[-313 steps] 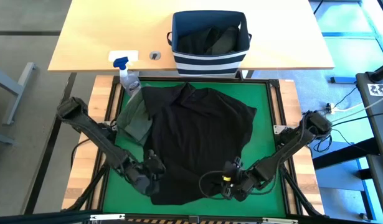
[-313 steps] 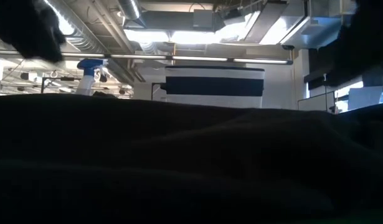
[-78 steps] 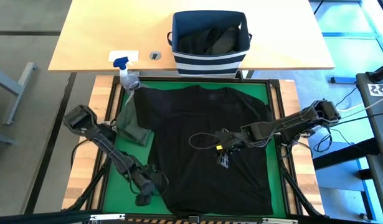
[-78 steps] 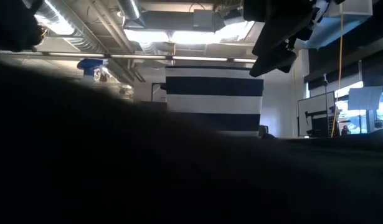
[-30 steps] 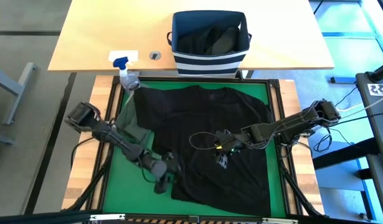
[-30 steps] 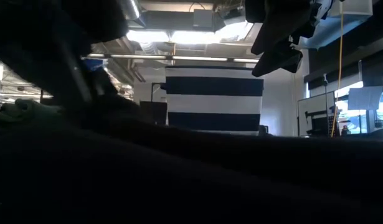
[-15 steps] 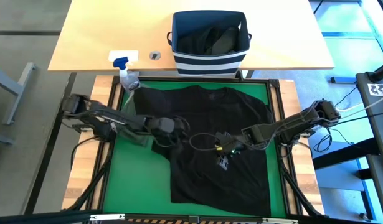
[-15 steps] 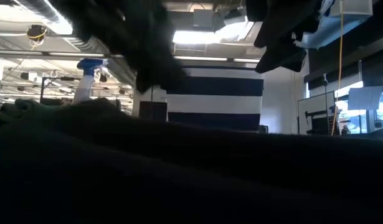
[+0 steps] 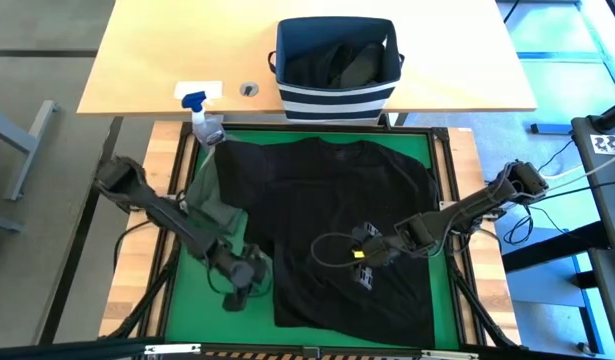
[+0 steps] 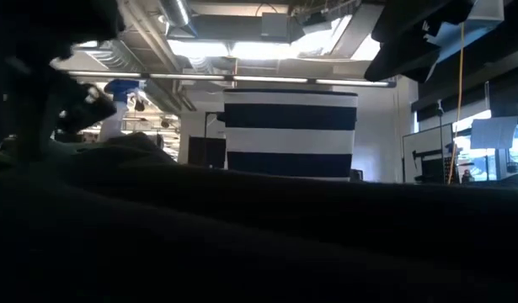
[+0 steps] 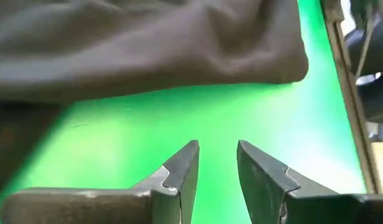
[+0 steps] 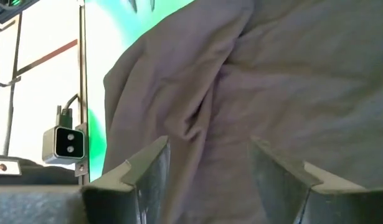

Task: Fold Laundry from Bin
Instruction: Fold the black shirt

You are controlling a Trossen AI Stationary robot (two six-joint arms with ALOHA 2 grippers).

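The green mat serves as the landmark. At its left edge, toward the bin, an olive garment lies bunched, partly tucked under the black shirt's left sleeve. The spray bottle stands at the mat's far-left corner, in front of the wooden desk.

The left gripper sits over bare mat in the near-left part, just beside the black shirt's left hem edge. In the left wrist view its fingers stand a small gap apart with nothing between them, only green mat showing in the gap, and the shirt's edge lies ahead of the tips.

The black shirt covers the mat's middle and right. Its long axis runs from the mat's far edge to its near edge, with the collar pointing toward the bin and the hem at the near edge. The left side is folded inward, so its near part is narrower than its shoulders.

The bin stands on the desk beyond the mat's far edge, with dark laundry inside.

The right gripper hovers over the shirt, right of the mat's middle. In the right wrist view its fingers are spread well apart, empty, with wrinkled cloth below.
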